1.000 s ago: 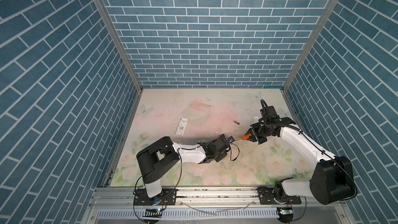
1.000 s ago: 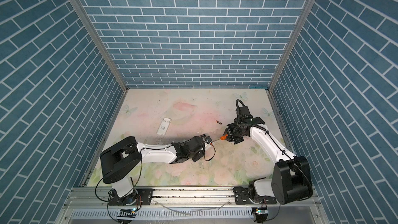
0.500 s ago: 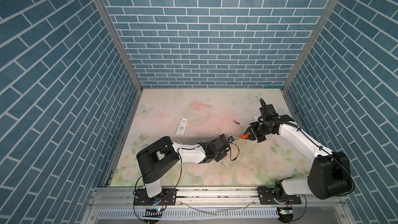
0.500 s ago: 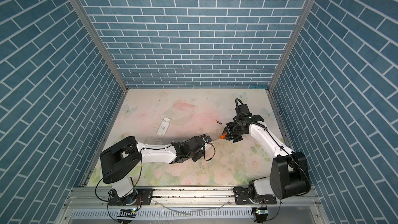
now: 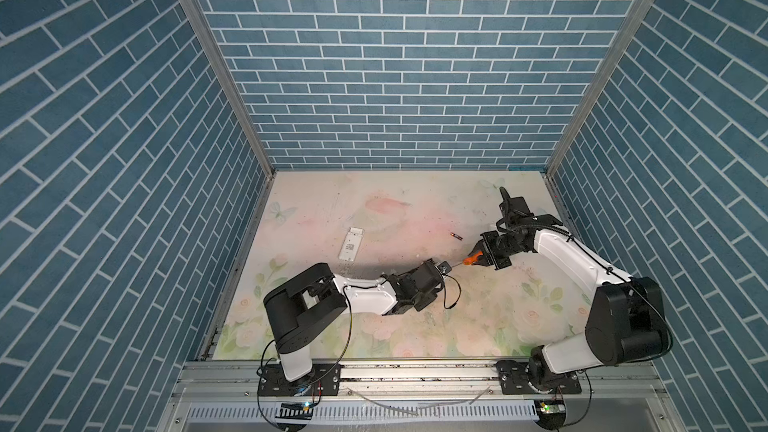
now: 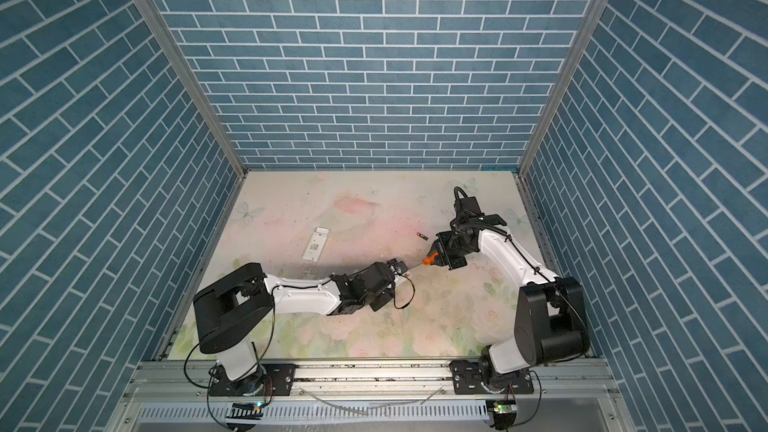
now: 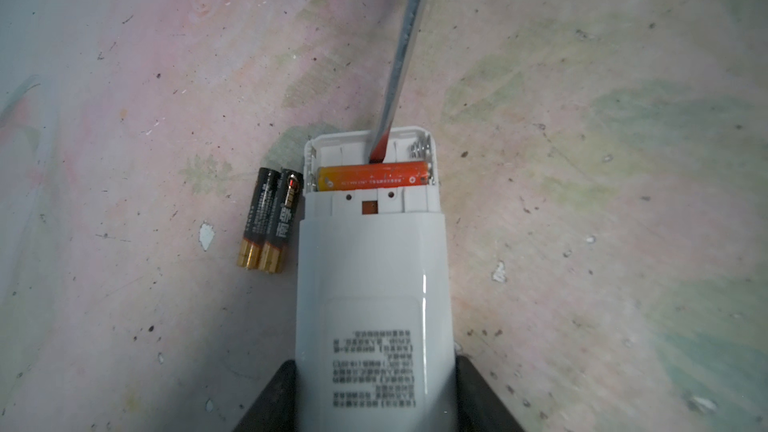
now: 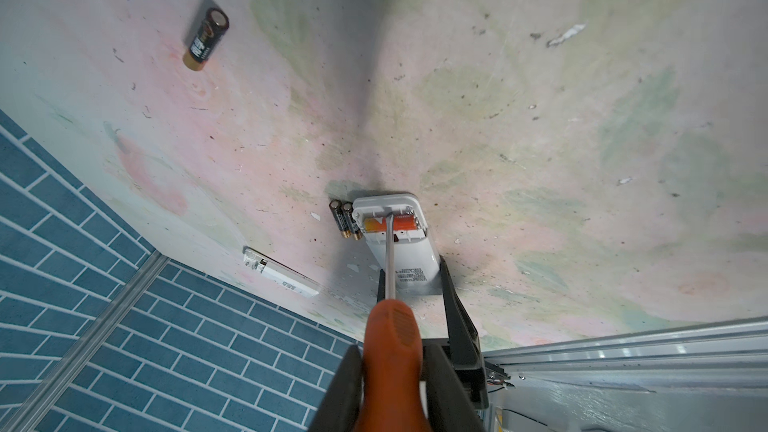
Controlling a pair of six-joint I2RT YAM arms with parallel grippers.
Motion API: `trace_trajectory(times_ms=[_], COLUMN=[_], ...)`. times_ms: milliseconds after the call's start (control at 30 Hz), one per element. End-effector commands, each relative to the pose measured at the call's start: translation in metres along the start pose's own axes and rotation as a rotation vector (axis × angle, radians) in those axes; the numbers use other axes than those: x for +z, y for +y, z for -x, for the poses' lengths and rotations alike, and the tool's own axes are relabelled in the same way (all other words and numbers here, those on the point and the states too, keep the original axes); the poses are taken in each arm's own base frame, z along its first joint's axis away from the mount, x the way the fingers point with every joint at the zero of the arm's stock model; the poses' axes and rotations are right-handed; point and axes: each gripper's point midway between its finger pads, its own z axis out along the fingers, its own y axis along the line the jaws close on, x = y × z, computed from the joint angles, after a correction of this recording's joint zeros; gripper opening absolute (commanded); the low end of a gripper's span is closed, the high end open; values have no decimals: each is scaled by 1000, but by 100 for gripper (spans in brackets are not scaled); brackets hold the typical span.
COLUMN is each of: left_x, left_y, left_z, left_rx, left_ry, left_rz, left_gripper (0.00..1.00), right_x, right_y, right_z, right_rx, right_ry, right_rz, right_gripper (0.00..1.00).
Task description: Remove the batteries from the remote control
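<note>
Facing back-up over the table [image 5: 374, 201], the remote [image 7: 372, 284] was clasped at its labelled end by the left gripper [image 7: 374, 403], whose fingers [image 7: 270, 405] were pressed against its two sides. The battery bay at the far end was uncovered. One orange battery [image 7: 374, 178] was seated crosswise in the bay, in the slot nearer the label, and a bare spring [image 7: 419, 147] was seen in the slot beyond it.

The screwdriver [image 8: 392, 347] was grasped by its orange handle in the right gripper [image 8: 392, 388], which was clenched on it. Its shaft was angled down into the bay. The tip was set at the orange battery's outer side, near the middle, but whether it touched could not be told.

Two black batteries [image 7: 270, 218] were seen side by side, touching each other, on the table just beside the remote's open end. A third black battery [image 5: 456, 236] was seen farther back on the table, well apart from the remote and near the right gripper. A second white remote [image 5: 351, 244] was seen flat on the table, well apart from the remote, toward the left wall.
</note>
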Motion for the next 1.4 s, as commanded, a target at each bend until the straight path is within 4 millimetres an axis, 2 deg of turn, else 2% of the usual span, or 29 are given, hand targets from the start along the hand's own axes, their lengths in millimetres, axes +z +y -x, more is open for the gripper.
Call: trace_trajectory(times_ms=[0, 300, 567, 833, 1133, 1233, 1367], left_x=[16, 22, 22, 24, 27, 27, 26], left_y=[-38, -40, -41, -44, -48, -46, -37], left_z=[-53, -60, -62, -65, -69, -70, -67], left_rx=[132, 135, 131, 134, 143, 132, 72], left_ry=[155, 175, 174, 180, 186, 189, 184], left_rz=[-143, -145, -151, -162, -184, -192, -198], left_gripper=[20, 20, 20, 20, 19, 19, 29], right_x=[16, 21, 36, 36, 13, 2, -12], right_y=[-18, -21, -25, -17, -9, -20, -37], right_z=[0, 11, 21, 29, 17, 12, 9], right_rx=[-9, -37, -38, -153, -225, -225, -208], right_ry=[23, 0, -5, -6, 2, -7, -37], right_rz=[-121, -179, -189, -223, -235, -276, -305], right_gripper=[0, 0, 0, 0, 0, 0, 0])
